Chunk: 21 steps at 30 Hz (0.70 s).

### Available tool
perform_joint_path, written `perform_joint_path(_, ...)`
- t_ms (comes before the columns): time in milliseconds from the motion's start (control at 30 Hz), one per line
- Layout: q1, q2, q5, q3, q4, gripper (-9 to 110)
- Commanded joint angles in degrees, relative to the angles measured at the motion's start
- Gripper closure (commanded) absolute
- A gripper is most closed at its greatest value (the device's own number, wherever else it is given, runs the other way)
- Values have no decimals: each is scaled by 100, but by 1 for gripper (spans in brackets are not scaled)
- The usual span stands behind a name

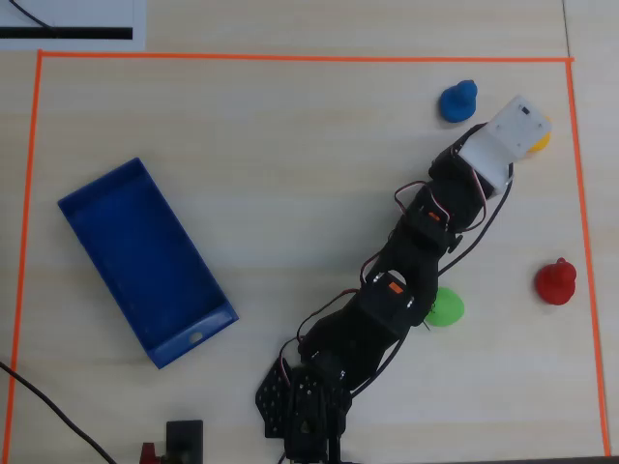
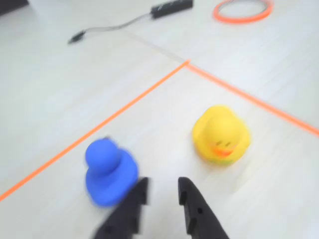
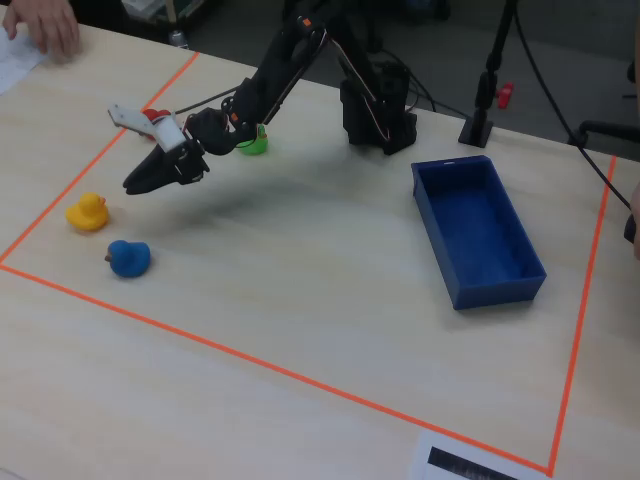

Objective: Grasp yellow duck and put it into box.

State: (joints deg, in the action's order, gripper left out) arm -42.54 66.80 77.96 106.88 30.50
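You are at the very start: nothing has been grasped and the box (image 1: 145,261) is empty, sitting on the tabletop (image 1: 290,145) well apart from the arm, toward the left of the overhead view.

The duck (image 2: 221,133) stands upright on the tabletop inside the orange tape border (image 2: 124,107), near a corner of it. In the wrist view it sits ahead of the claw (image 2: 162,191) and off to the right, facing the camera. In the fixed view the duck (image 3: 88,212) is clearly apart from the claw (image 3: 135,183), which hangs above the tabletop short of it. From overhead, the white wrist housing covers most of the duck (image 1: 542,140); only a yellow sliver shows.

The claw holds nothing, and its fingers stand a narrow gap apart, probably too narrow to take the duck as they are.

A blue duck (image 2: 107,172) stands just beside the left finger in the wrist view, nearer to the claw's line than the yellow one, so you will likely need to swing right and widen the claw before lowering.

Left to do: align, open, descend, close, lift, carry across, release in the box.
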Motion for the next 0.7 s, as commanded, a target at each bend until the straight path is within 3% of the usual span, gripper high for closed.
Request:
perform_joint_path(0,-202,-9,35,-466,141,87)
perform_joint_path(300,-475,-510,237,-870,325,79)
perform_joint_path(667,-598,-1371,255,-1696,457,76)
